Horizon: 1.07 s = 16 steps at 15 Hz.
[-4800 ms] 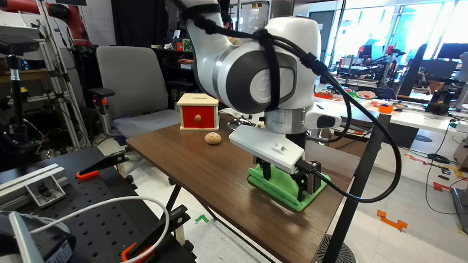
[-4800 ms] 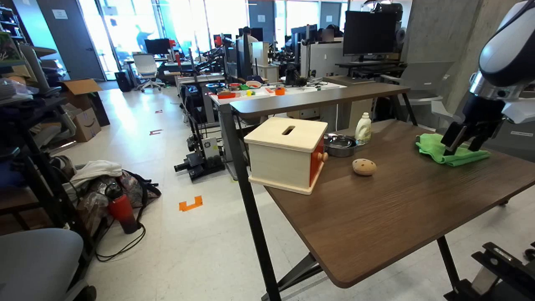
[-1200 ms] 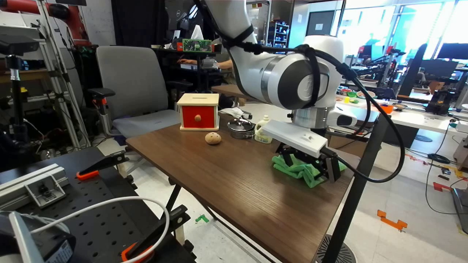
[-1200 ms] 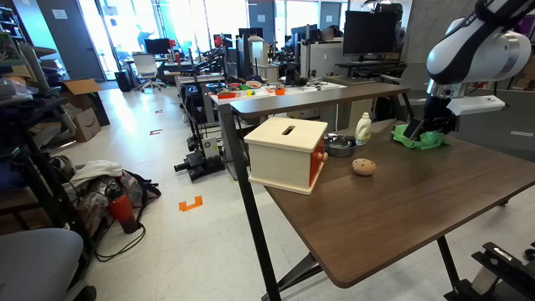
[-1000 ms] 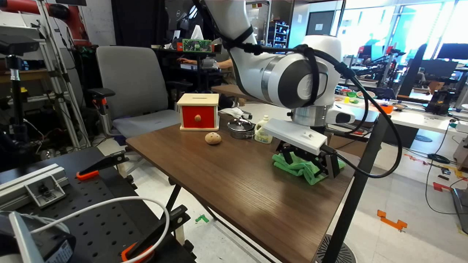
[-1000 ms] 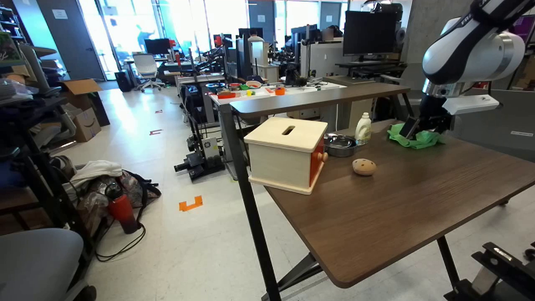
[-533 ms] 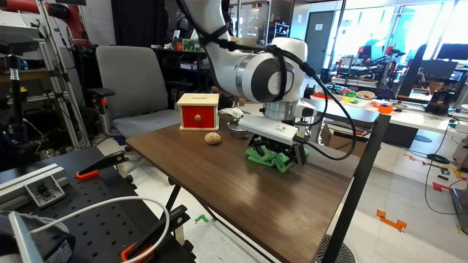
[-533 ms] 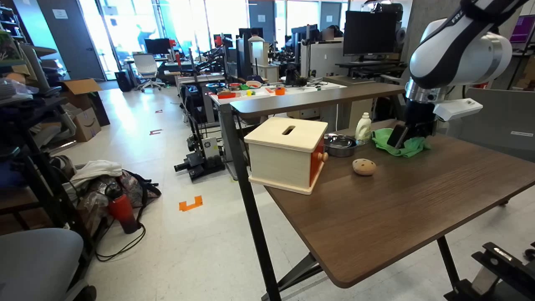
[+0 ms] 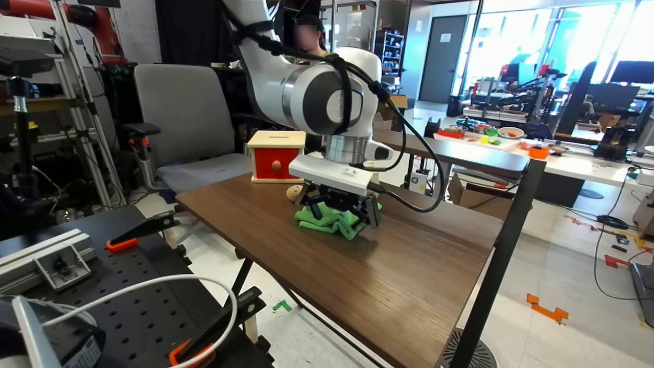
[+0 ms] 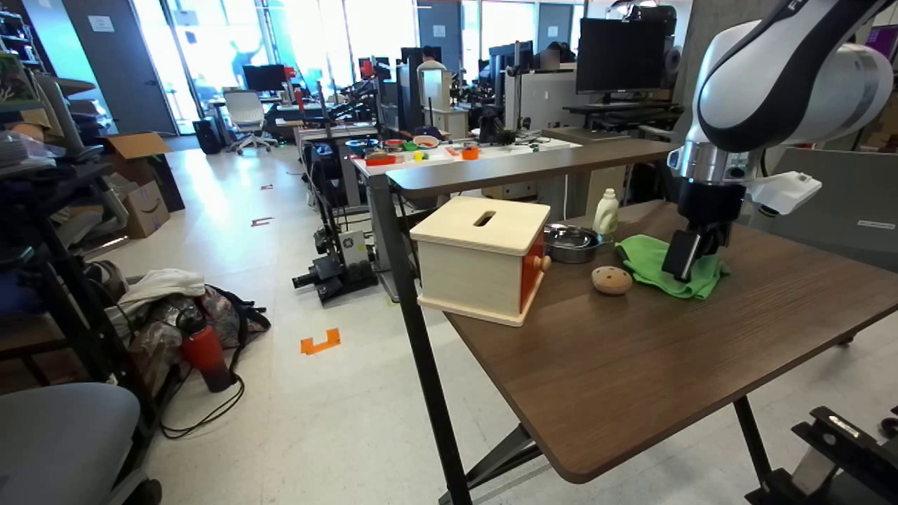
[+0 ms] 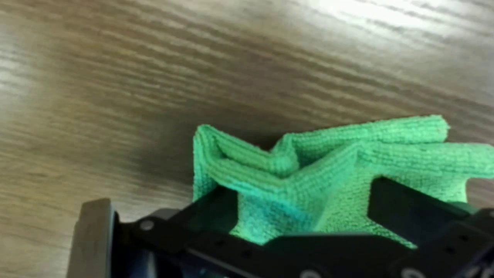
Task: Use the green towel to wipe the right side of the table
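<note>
Claw touches green towel, clear of table edges.

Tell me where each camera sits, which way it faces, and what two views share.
An exterior view: by the black bench, facing the table, chair beyond; arm and claw show mid-picture.
An exterior view: off the box end of the table, facing the windows; arm and claw show at right.
Wrist view: mounted above the claw, facing down onto towel and table; claw fingers show along the bottom.
Both exterior views share the table, box, towel, arm and claw.
</note>
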### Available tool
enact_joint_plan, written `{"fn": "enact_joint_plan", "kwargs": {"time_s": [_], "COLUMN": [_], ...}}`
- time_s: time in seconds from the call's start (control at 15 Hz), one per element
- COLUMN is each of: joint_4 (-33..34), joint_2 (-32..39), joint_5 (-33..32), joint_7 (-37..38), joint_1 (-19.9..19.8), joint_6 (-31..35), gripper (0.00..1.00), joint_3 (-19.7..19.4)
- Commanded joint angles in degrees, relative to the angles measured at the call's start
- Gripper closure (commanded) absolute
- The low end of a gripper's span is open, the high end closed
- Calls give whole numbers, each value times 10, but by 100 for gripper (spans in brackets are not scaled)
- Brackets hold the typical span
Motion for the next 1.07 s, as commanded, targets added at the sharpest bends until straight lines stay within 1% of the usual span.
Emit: {"fn": "enact_joint_plan", "kwargs": {"time_s": [0.0, 0.27, 0.6, 0.8, 1.0], "joint_4": [-91, -156, -213, -225, -212], "joint_2": [-53, -89, -126, -130, -117], "joint_5": [-20, -28, -22, -26, -34], "joint_7": [-28, -52, -84, -83, -69], "joint_1": [0, -6, -31, -40, -43], "joint_6": [26, 55, 66, 72, 75], "gripper": [0, 0, 0, 0, 0], "joint_3": [8, 14, 13, -4, -34]}}
